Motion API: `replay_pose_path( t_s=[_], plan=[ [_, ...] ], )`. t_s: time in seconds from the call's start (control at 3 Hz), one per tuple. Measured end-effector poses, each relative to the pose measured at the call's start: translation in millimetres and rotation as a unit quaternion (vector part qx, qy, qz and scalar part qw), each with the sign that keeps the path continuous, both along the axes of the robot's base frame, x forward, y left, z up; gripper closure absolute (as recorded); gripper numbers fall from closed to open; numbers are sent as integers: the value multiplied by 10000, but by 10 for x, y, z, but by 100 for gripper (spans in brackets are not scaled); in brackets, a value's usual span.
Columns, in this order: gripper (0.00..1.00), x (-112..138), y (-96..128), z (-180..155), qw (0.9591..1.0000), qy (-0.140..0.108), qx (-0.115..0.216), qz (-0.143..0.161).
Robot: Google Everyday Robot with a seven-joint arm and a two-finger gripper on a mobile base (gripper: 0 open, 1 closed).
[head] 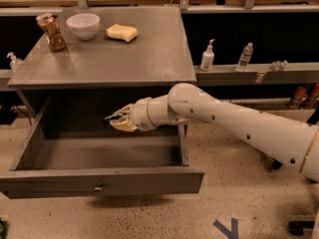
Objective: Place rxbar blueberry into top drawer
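Observation:
The top drawer [149,180] is pulled open below the grey table top, with a small round knob [98,187] on its plain front panel. My gripper [115,120] reaches in from the right and hangs over the back middle of the open drawer, just under the table top. Its pale fingers are closed on a thin dark object, the rxbar blueberry [110,117], of which only a dark sliver shows. The bar is held above the drawer floor and touches nothing else.
On the table top [149,59] stand a white bowl [82,25], a yellow sponge [122,32] and a brown can [52,32]. Bottles [207,57] stand on a shelf at the right. My white arm [239,126] crosses the drawer's right side.

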State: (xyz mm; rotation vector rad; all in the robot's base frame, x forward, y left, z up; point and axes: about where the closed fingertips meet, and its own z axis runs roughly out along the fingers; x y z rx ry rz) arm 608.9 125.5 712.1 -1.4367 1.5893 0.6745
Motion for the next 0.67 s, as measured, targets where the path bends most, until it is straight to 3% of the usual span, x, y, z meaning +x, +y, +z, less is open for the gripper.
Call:
replay_pose_path(
  t_s=[0.67],
  plan=[
    [100, -54, -48, -295, 9988, 398, 121, 249]
  ],
)
